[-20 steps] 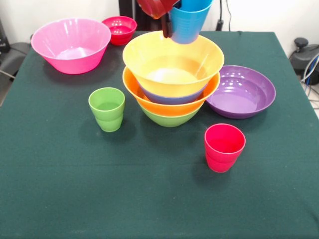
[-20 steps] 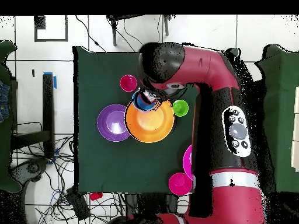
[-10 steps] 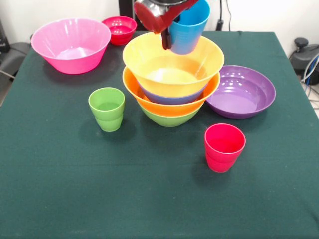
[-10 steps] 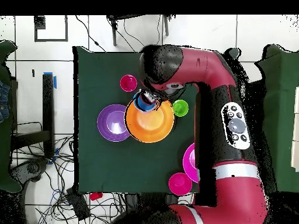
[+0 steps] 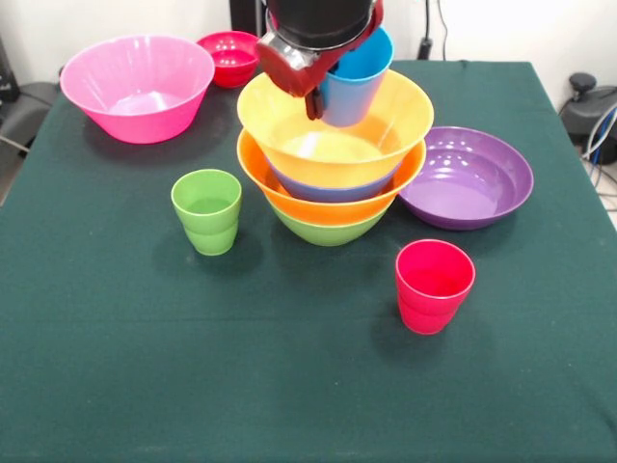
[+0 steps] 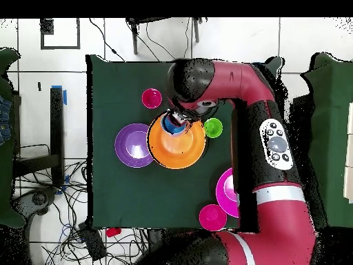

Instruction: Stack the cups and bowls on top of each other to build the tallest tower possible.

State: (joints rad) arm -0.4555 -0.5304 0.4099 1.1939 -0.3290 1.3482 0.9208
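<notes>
The tower (image 5: 328, 183) stands mid-table: a green bowl as base, an orange bowl, a blue bowl, and a large orange-yellow bowl (image 5: 289, 121) on top. My gripper (image 5: 328, 96) is shut on the rim of the light blue cup (image 5: 355, 82), which hangs upright just above the top bowl's near side. Overhead, the blue cup (image 6: 172, 124) sits over the edge of the tower (image 6: 179, 145), under the gripper (image 6: 180, 119). The green cup (image 5: 207, 210) stands left of the tower. The red cup (image 5: 434, 285) stands at the front right.
A wide purple bowl (image 5: 468, 177) touches the tower's right side. At the far left are a large pink bowl (image 5: 137, 87) and a small red bowl (image 5: 229, 56). The red arm (image 6: 262, 124) stretches over the table's side in the overhead view.
The gripper has come down and slightly left in the front view with the blue cup, bringing it lower over the top bowl. Nothing else moved.
</notes>
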